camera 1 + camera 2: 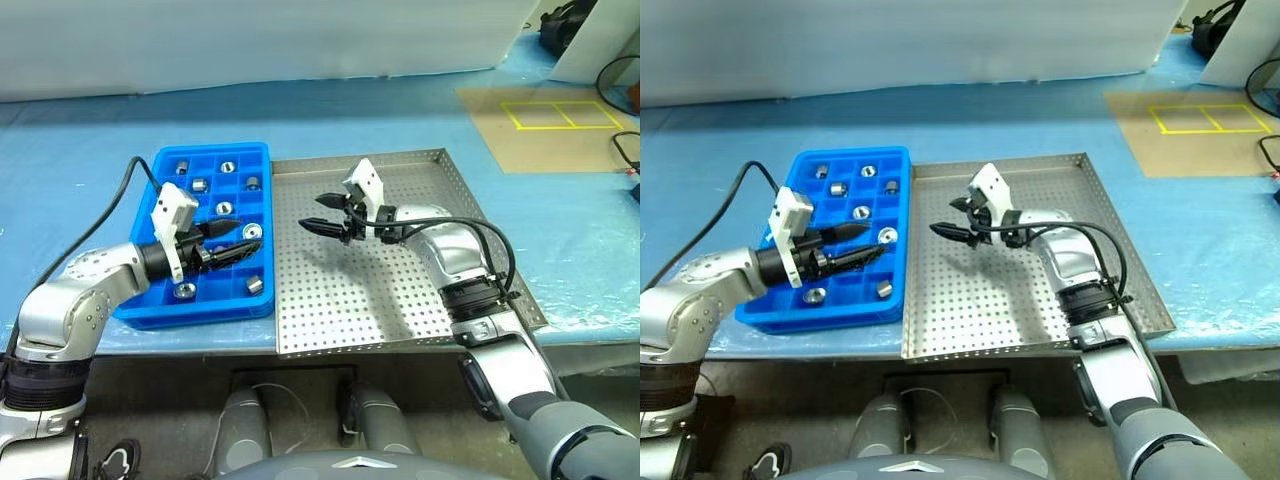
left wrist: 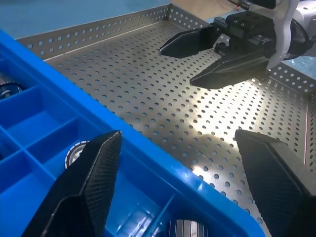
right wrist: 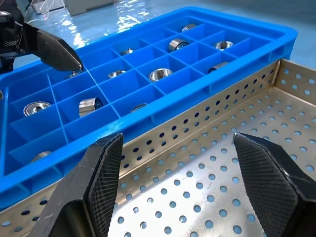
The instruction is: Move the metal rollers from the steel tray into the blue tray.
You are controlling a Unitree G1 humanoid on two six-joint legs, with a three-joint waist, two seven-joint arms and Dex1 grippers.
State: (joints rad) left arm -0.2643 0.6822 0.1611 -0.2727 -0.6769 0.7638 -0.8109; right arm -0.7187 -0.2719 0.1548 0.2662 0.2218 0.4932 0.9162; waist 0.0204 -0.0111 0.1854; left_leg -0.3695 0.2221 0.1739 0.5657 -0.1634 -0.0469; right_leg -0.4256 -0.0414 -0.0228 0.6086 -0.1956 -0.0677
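Note:
Several metal rollers, such as one (image 1: 252,231) and another (image 3: 160,74), lie in separate cells of the blue tray (image 1: 163,311). All the rollers I see are in that tray. Beside it on the right sits the steel tray (image 1: 450,170) with its perforated floor. My left gripper (image 1: 250,236) hovers open over the blue tray's right side, pointing toward the steel tray, with nothing between its fingers (image 2: 94,173). My right gripper (image 1: 311,212) hangs open over the left part of the steel tray, pointing at the blue tray, also holding nothing.
Both trays rest on a blue-covered table near its front edge. A brown board with a yellow taped rectangle (image 1: 555,115) lies at the far right, with black cables (image 1: 625,150) beyond it. A white wall closes the back.

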